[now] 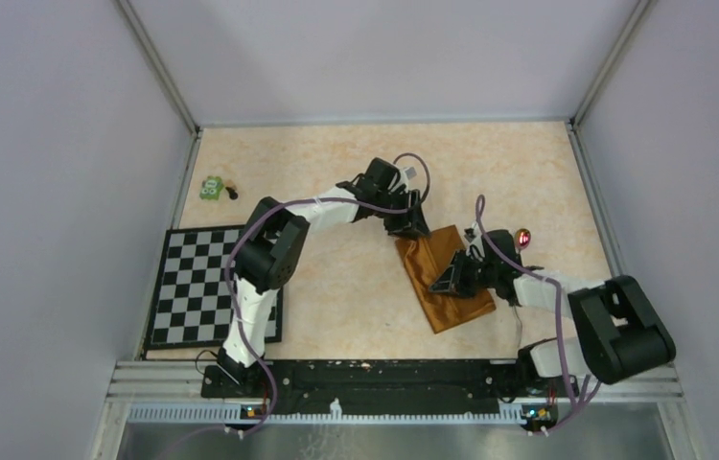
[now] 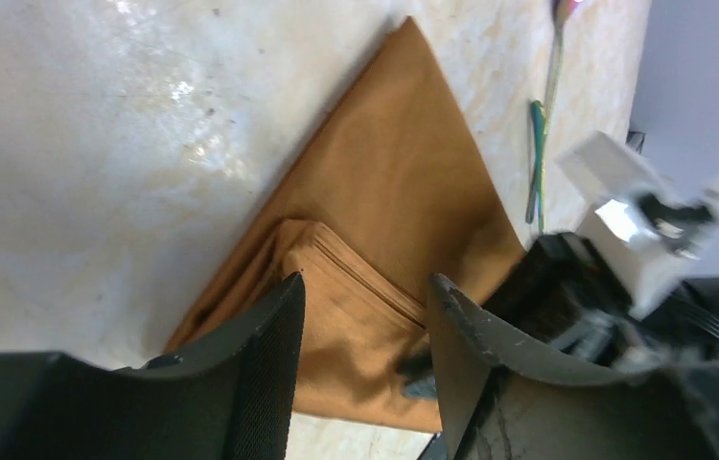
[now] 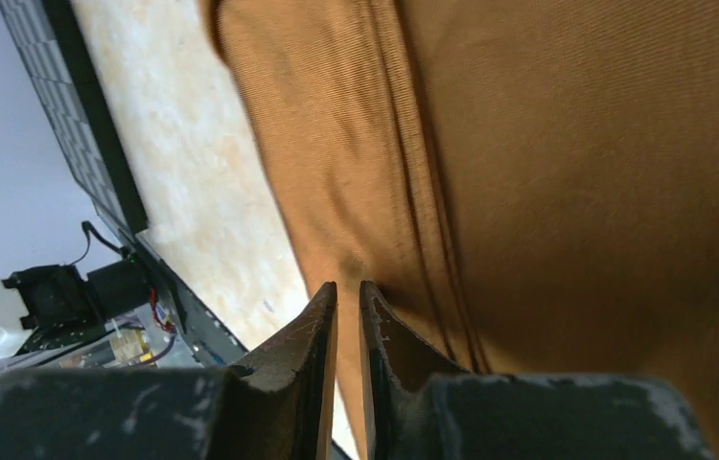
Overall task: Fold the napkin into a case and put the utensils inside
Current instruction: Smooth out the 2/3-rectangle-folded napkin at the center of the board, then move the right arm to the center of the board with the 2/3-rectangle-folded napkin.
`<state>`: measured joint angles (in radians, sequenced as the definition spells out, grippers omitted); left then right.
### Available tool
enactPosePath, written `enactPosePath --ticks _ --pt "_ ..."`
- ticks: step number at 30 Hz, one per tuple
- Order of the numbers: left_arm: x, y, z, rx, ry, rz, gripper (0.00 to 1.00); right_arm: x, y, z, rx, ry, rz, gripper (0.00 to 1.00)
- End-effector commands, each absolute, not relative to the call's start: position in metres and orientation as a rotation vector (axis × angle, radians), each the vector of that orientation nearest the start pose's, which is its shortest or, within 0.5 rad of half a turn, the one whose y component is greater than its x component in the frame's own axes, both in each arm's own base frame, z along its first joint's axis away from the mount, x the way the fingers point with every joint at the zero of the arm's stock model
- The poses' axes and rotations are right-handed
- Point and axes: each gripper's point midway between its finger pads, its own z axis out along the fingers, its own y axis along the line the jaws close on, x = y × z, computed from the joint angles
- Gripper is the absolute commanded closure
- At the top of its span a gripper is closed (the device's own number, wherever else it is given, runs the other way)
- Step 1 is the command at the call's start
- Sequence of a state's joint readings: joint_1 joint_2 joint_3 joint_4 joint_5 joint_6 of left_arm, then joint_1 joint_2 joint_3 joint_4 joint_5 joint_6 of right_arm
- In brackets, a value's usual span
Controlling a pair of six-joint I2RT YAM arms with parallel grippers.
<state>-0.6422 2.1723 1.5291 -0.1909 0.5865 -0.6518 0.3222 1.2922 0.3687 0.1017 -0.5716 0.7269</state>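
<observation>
The rust-orange napkin (image 1: 447, 278) lies folded into a slanted rectangle right of the table's centre. My left gripper (image 1: 411, 228) hovers over its far left corner. In the left wrist view this gripper (image 2: 365, 302) is open, and a folded layer of the napkin (image 2: 375, 201) shows below the gap, not gripped. My right gripper (image 1: 453, 278) reaches over the napkin's middle. In the right wrist view its jaws (image 3: 347, 289) are closed to a thin slit on a fold edge of the napkin (image 3: 547, 163). Thin utensils (image 2: 538, 158) lie on the table just beyond the cloth, near a reddish glint (image 1: 524, 237).
A black-and-white checkered mat (image 1: 207, 287) lies at the left, partly under the left arm. A small green toy (image 1: 211, 188) sits at the far left by the wall. Grey walls close in three sides. The arms' base rail (image 1: 384, 376) runs along the near edge.
</observation>
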Motion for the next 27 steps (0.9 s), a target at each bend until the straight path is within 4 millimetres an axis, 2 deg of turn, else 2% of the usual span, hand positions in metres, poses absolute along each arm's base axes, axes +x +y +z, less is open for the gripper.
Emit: enactPosePath --ticks 1,4,8,14,18,21,23,27 --pt "0.344 -0.406 0.143 0.397 2.446 -1.302 0.42 0.232 0.207 0.037 0.12 2.456 1.172 0.87" --pt "0.342 -0.395 0.159 0.397 2.421 -1.283 0.38 0.237 0.211 0.029 0.177 2.458 1.154 0.87" --pt "0.337 -0.366 0.172 0.357 2.402 -1.25 0.37 0.243 0.227 0.022 0.187 2.468 1.144 0.87" --pt "0.322 -0.31 0.167 0.274 2.433 -1.125 0.35 0.263 0.271 0.024 0.133 2.454 1.21 0.87" --pt "0.295 -0.296 0.153 0.279 2.486 -1.12 0.33 0.272 0.281 0.036 0.062 2.457 1.198 0.84" --pt "0.275 -0.298 0.147 0.302 2.493 -1.154 0.32 0.27 0.263 0.041 -0.007 2.506 1.042 0.73" --pt "0.264 -0.305 0.14 0.323 2.504 -1.169 0.31 0.263 0.24 0.045 -0.027 2.535 0.927 0.62" --pt "0.249 -0.314 0.109 0.333 2.569 -1.152 0.31 0.249 0.185 0.043 0.074 2.581 0.841 0.55"
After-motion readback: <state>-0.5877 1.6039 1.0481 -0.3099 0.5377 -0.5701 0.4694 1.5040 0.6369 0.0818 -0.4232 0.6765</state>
